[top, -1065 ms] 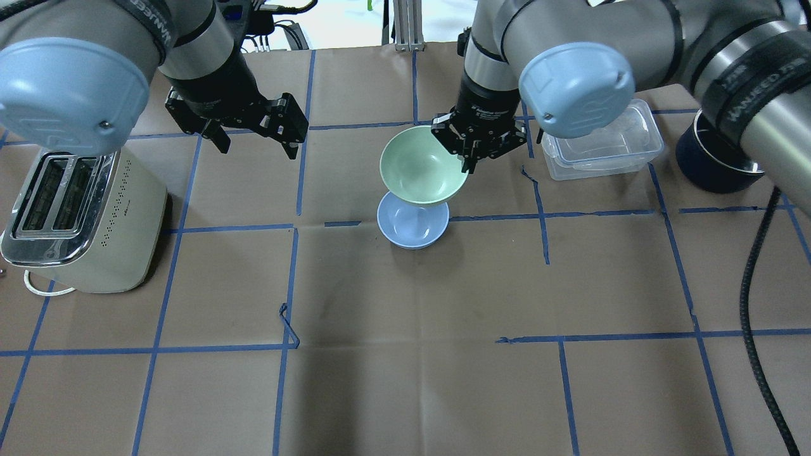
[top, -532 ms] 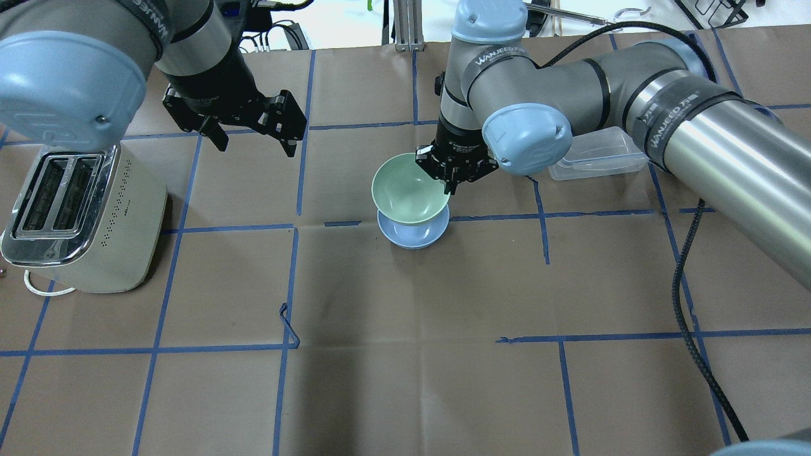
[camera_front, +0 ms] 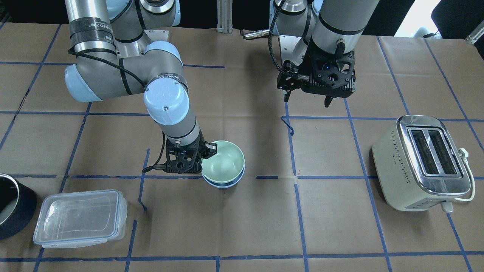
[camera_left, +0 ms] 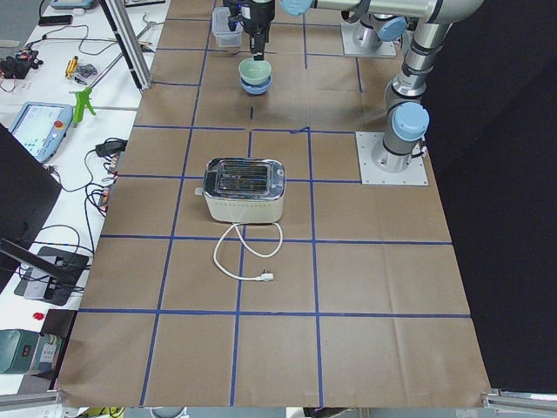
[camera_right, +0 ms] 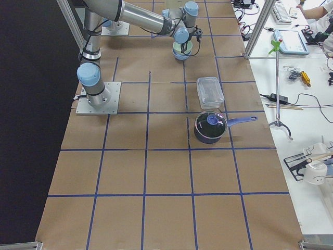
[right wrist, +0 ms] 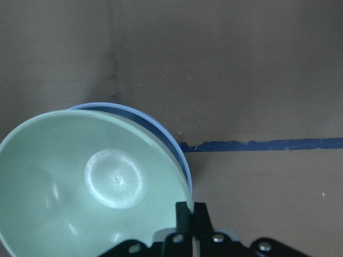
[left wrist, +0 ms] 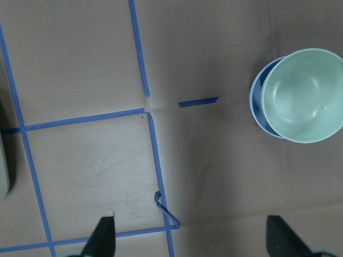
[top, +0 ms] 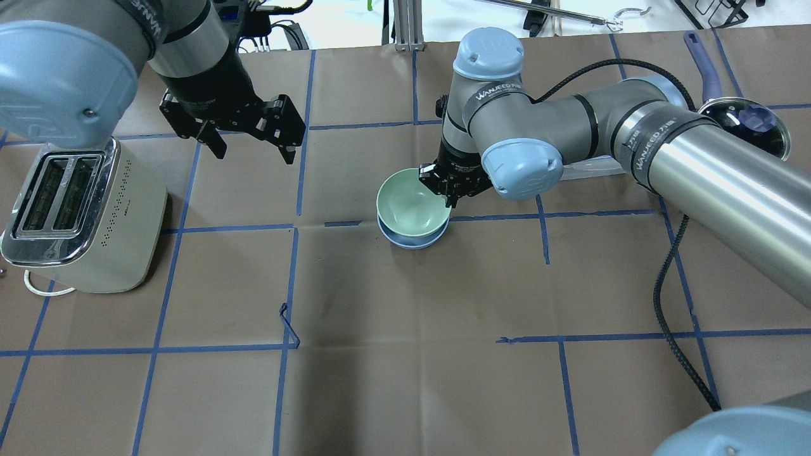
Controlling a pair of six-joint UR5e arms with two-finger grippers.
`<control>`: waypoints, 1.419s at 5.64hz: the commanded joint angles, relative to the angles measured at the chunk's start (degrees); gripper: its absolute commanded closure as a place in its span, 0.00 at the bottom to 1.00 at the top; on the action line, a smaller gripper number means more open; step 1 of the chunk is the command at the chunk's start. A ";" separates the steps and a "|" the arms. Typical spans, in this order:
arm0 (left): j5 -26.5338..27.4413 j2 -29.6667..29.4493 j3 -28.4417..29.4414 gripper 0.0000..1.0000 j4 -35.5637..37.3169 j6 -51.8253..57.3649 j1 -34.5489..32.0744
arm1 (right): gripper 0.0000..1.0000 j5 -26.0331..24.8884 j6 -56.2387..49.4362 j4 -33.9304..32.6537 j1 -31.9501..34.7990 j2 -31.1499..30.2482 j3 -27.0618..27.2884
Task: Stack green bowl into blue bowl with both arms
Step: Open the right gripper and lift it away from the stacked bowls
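A cream two-slot toaster [camera_front: 421, 162] with a chrome top stands at one end of a table [top: 412, 392] covered in brown paper and marked into squares by blue tape lines [top: 158, 349]. The toaster's white cord [camera_left: 248, 252] loops across the paper just beside it, the plug [camera_left: 268, 278] lying on the paper. Near the toaster a loose curl of tape [top: 288, 326] lifts off the paper. Well apart from the toaster, toward the table's other end, sits a clear lidded plastic container [camera_front: 80, 218], and beyond that, farthest from the toaster, a dark navy pot [camera_right: 209, 127] with a lid and a long handle [camera_right: 242, 121].
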 commanded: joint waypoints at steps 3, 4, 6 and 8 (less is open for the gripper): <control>0.59 0.32 -0.04 0.01 -0.40 -0.01 0.09 | 0.00 -0.43 0.36 2.30 -0.70 -0.77 -3.09; 0.32 0.32 -0.13 0.01 -0.40 -0.01 0.09 | 0.00 -0.52 -0.25 10.32 -2.45 -4.00 -6.59; -0.29 0.32 -0.13 0.01 -0.40 -0.18 0.35 | 0.00 -4.01 -0.52 25.98 -5.62 -13.65 -8.04; -1.27 0.49 -0.04 0.02 -0.22 -1.68 0.62 | 0.00 -8.77 -1.67 35.94 -7.56 -20.61 -7.86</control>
